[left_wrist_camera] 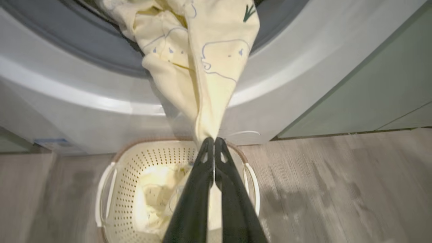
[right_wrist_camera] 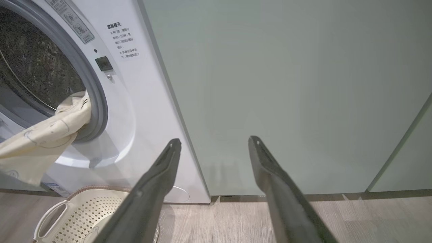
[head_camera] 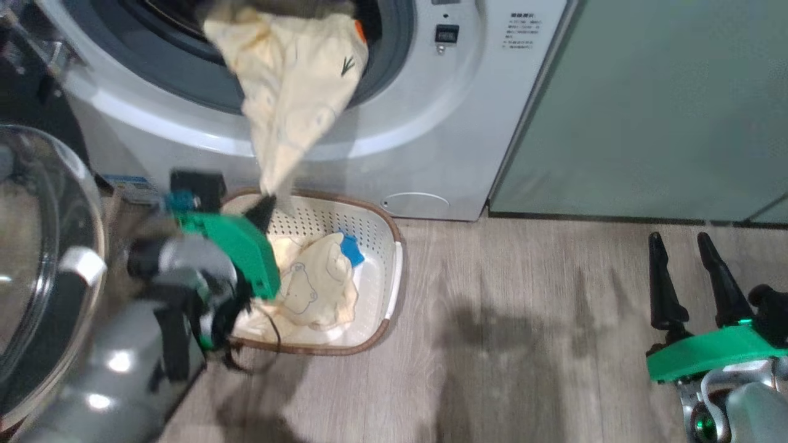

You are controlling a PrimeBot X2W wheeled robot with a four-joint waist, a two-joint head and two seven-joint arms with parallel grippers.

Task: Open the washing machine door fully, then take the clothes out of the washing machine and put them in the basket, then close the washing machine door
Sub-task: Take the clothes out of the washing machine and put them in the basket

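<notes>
The left gripper is pinching a cream garment by its low corner, fingers pressed together. It is trailing taut from the washer mouth to just above the basket rim, likely for dropping onto the clothes inside. The right gripper is idling, spread, over the grey wood floor beside green cabinets, with the door standing open.

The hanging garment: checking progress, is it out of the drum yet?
Partly: the garment hangs from the washing machine mouth, left gripper pinching its tip.
</notes>
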